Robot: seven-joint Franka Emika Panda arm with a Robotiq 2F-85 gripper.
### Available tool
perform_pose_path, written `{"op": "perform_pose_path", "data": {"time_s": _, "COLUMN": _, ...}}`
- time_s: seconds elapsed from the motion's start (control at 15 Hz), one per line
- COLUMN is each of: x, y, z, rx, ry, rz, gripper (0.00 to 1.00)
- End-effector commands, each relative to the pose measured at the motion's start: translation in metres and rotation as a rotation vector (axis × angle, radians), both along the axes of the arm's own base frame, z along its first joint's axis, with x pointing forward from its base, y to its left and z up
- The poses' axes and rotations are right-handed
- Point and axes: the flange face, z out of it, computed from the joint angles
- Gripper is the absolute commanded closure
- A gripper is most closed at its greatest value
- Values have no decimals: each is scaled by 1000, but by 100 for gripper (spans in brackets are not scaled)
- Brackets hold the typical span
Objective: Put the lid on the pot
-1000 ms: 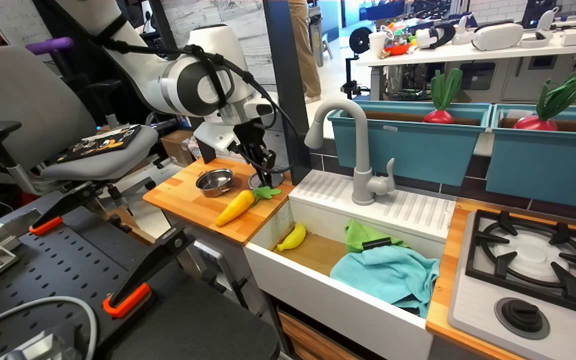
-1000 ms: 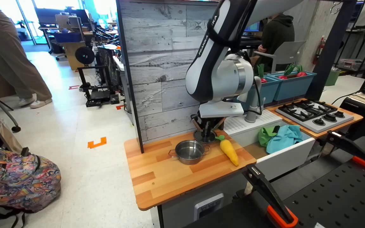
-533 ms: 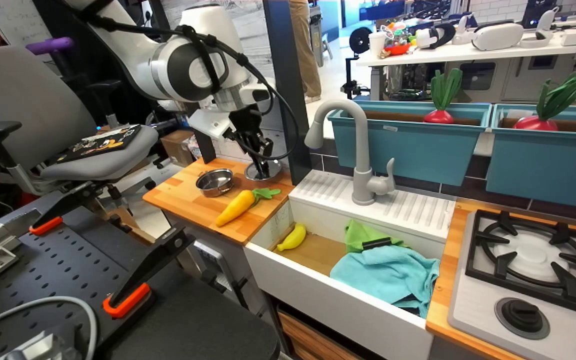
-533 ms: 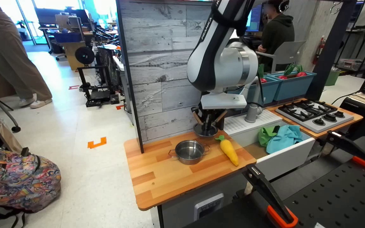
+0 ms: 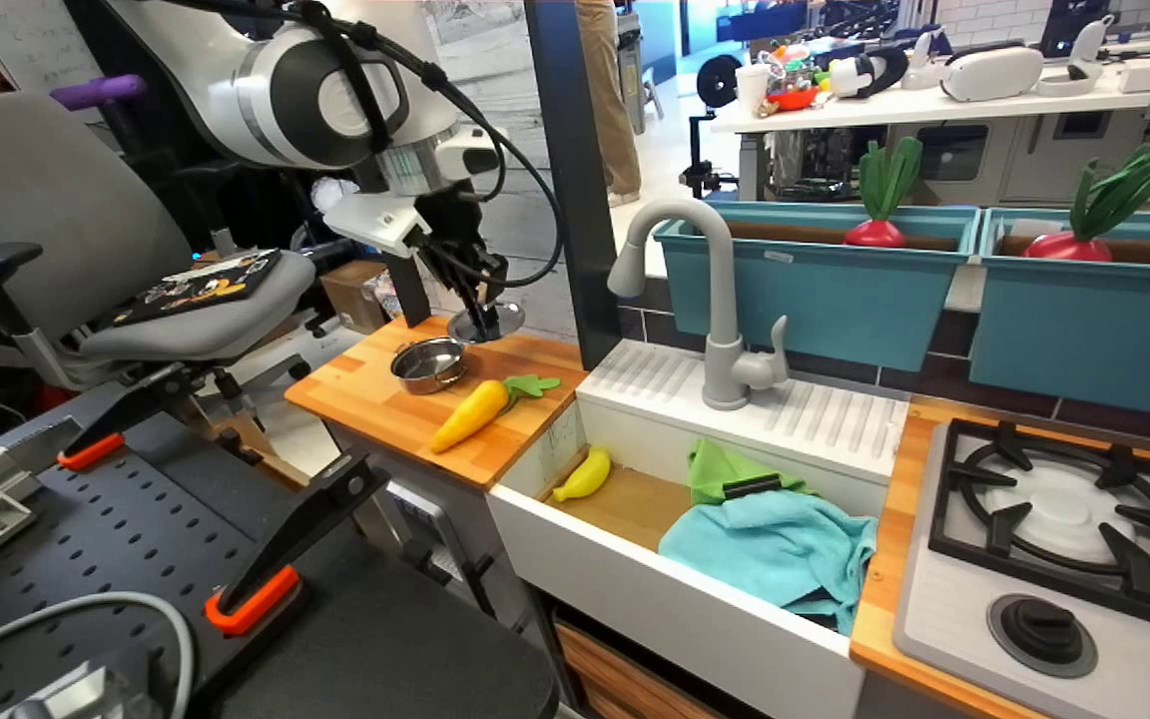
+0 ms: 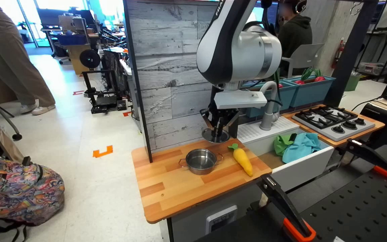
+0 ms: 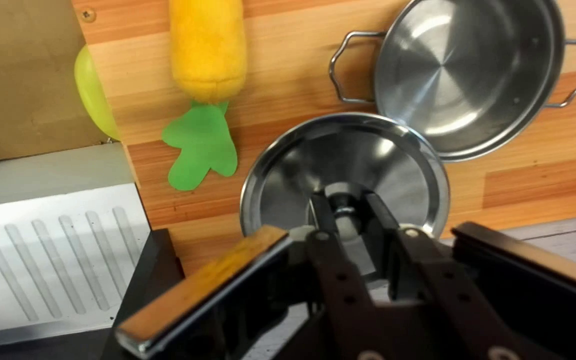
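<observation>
a robot hand (image 7: 346,198) pinches a metal lid (image 7: 348,145) by its knob (image 7: 343,188), raised above the wooden bench (image 6: 190,188); the open pot (image 7: 460,75) stands there, lower and off to one side. seating it well would call for carrying the lid level, centring it, lowering gently, then releasing only once it rests flat.

In the wrist view the lid (image 7: 333,155) is hanging beneath the pincer (image 7: 349,207), above the table (image 7: 293,90); the pot (image 7: 463,75) is standing ahead-right of the pincer, the carrot (image 7: 208,50) lying ahead-left, the banana (image 7: 93,95) resting farther left, in the sink (image 7: 48,172).
</observation>
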Motion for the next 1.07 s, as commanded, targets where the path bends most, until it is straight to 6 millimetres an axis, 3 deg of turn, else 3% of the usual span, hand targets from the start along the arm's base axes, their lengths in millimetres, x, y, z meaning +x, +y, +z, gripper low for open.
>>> {"op": "perform_pose_path", "data": {"time_s": 0.0, "x": -15, "y": 18, "z": 9, "rx": -10, "ry": -1, "rz": 73, "gripper": 95}}
{"op": "perform_pose_path", "data": {"time_s": 0.53, "x": -27, "y": 50, "z": -10, "rx": -34, "ry": 52, "rz": 174, "gripper": 95}}
{"op": "perform_pose_path", "data": {"time_s": 1.0, "x": -28, "y": 67, "z": -22, "rx": -47, "ry": 87, "rz": 223, "gripper": 95}}
